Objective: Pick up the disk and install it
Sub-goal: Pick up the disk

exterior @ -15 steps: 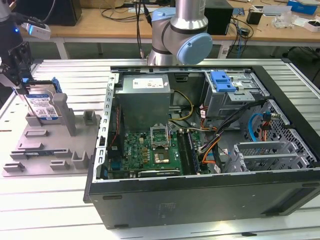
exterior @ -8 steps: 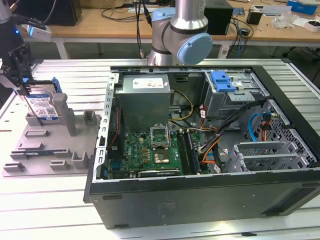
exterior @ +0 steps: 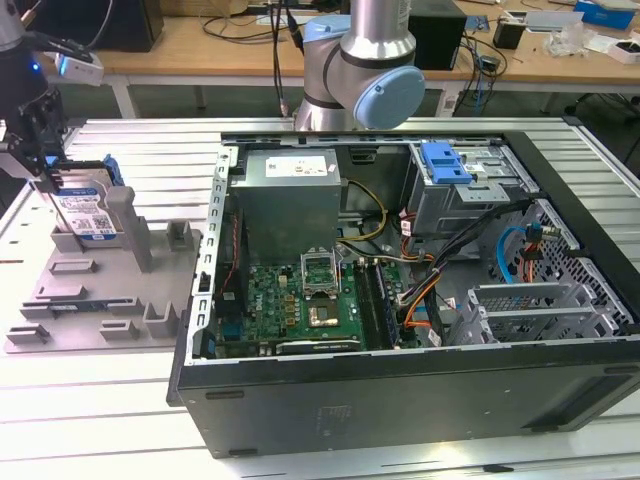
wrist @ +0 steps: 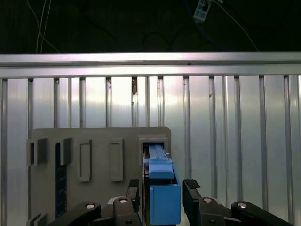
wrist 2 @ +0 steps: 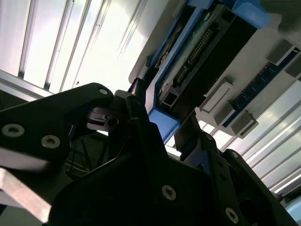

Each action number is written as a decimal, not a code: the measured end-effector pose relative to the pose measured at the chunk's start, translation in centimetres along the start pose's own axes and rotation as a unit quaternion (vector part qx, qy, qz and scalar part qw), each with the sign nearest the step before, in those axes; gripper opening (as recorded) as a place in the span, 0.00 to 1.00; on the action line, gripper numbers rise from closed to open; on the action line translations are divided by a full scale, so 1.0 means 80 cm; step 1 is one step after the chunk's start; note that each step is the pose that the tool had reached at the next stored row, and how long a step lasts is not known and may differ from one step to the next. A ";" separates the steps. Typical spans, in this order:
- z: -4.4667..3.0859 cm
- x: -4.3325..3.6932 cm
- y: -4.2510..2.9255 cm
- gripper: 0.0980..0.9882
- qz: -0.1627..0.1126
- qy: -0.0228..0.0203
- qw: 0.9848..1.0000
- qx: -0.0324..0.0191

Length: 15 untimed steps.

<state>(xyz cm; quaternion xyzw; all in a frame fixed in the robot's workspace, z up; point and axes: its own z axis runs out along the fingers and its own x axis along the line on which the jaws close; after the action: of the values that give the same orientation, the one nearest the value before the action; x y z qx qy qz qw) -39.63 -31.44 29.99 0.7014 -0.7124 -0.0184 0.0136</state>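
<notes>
The disk (exterior: 88,210) stands on edge in a slot of the grey holder (exterior: 100,300) at the exterior view's far left, its white-and-blue label facing the camera. My gripper (exterior: 45,172) comes down on its top edge from above. In the first wrist view the disk (wrist: 162,197) appears edge-on, blue side rail up, with my gripper (wrist: 162,186) shut on it, one finger tight against each face. In the second wrist view the disk's connector end (wrist 2: 197,52) runs away from my gripper (wrist 2: 162,117), which grips the blue rail's corner.
An open computer case (exterior: 400,400) lies on the slatted metal table (exterior: 100,440) to the holder's right in the exterior view, with a motherboard (exterior: 300,300), a power supply (exterior: 290,195) and a drive bay (exterior: 470,200) topped by a blue latch (exterior: 445,165). The arm's base (exterior: 355,70) stands behind the case.
</notes>
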 end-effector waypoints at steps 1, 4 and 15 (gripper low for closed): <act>0.0006 0.000 0.0002 0.45 0.000 0.000 1.000 0.000; 0.0018 0.000 0.0006 0.45 0.000 0.000 1.000 0.000; 0.0044 -0.001 0.0016 0.43 0.000 0.000 1.000 0.000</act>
<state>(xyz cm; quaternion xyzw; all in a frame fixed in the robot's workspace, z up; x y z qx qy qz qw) -39.78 -31.37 29.65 0.7015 -0.7123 -0.0184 0.0136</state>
